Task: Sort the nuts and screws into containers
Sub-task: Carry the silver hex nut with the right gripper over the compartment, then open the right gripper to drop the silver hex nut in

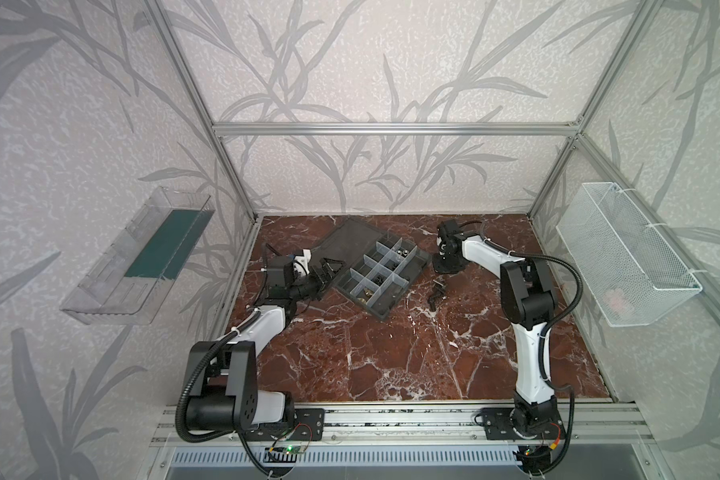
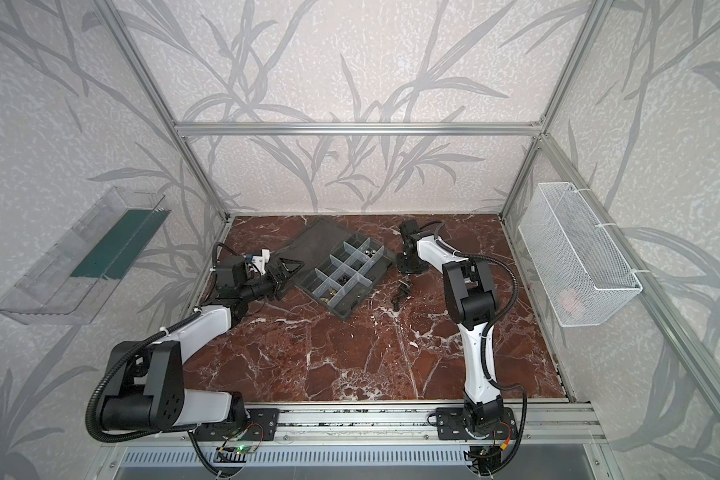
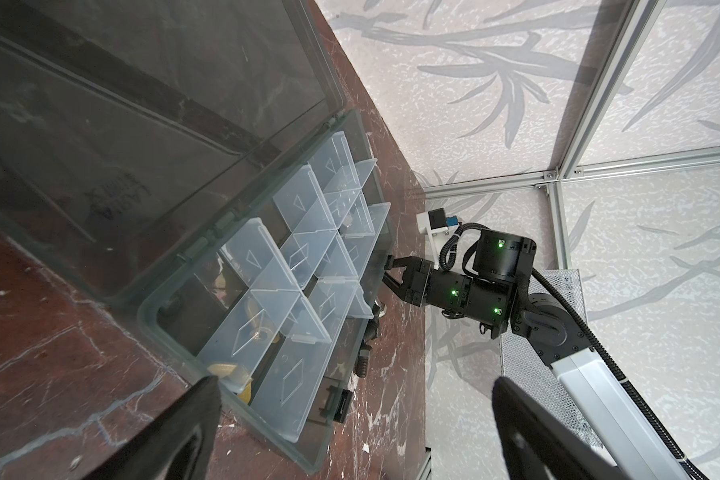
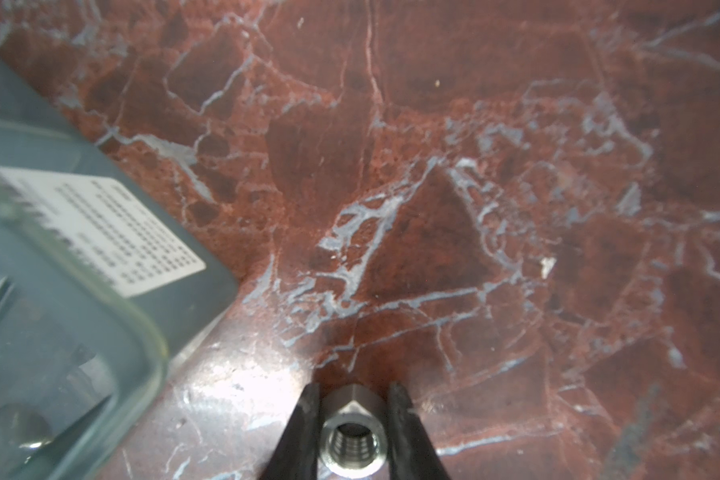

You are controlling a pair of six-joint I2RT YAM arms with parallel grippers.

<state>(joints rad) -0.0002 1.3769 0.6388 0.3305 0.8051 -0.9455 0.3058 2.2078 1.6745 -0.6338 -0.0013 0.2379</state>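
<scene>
Your right tool (image 4: 353, 392) is clamped on one silver hex nut (image 4: 352, 440), low over the counter (image 4: 433, 166), just beside the single organizer box (image 1: 414, 270). Your left tool (image 3: 356, 381) stands wide open at the box's opposite side. Dark screws (image 1: 435, 293) are clustered on the counter near the box; can't count them.

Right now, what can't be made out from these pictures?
- Cells: contents too small in both top views, blurred behind dividers in the left wrist view.
- Box label: blurred in the right wrist view.
- Loose screws: too small to count in a top view.
- Right pincer: grip on nut hidden under its wrist in both top views.
</scene>
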